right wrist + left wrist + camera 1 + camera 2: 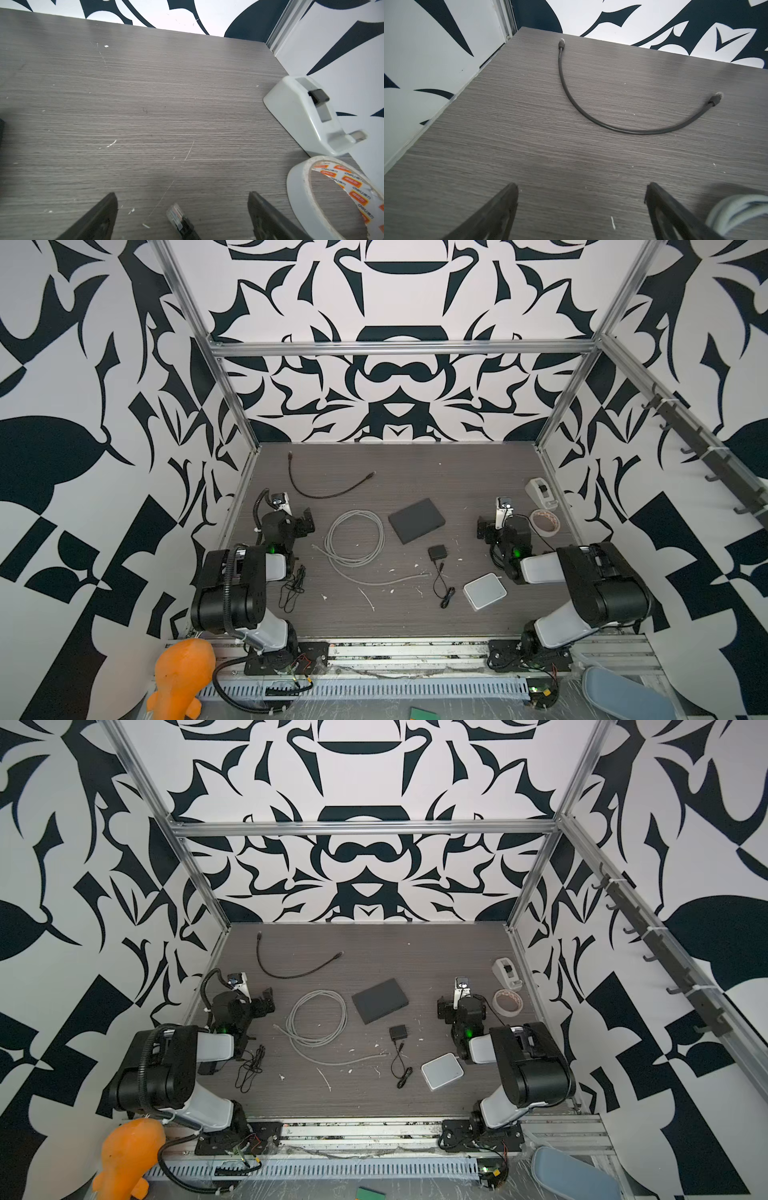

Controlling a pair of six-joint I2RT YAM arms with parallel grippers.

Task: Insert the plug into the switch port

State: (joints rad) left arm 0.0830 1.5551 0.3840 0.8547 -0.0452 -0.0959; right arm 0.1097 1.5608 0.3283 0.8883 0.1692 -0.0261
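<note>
The switch, a flat matte-black box [417, 520] [380, 1000], lies mid-table in both top views; its port does not show. In the right wrist view a clear plug [175, 215] on a black lead lies on the table between the fingertips of my right gripper [181, 199], which is open and not touching it. A short black cable [328, 493] [602, 122] with a plug at each end lies at the far left. My left gripper [581, 191] is open over bare table, nearer than that cable. Both grippers [307, 517] [482, 529] flank the switch.
A coiled grey cable [355, 539] lies left of the switch. A black power adapter [437, 551] with its lead and a white rounded box [485, 591] sit in front. A tape roll [332, 197] and a white tape dispenser [301, 116] stand by the right wall.
</note>
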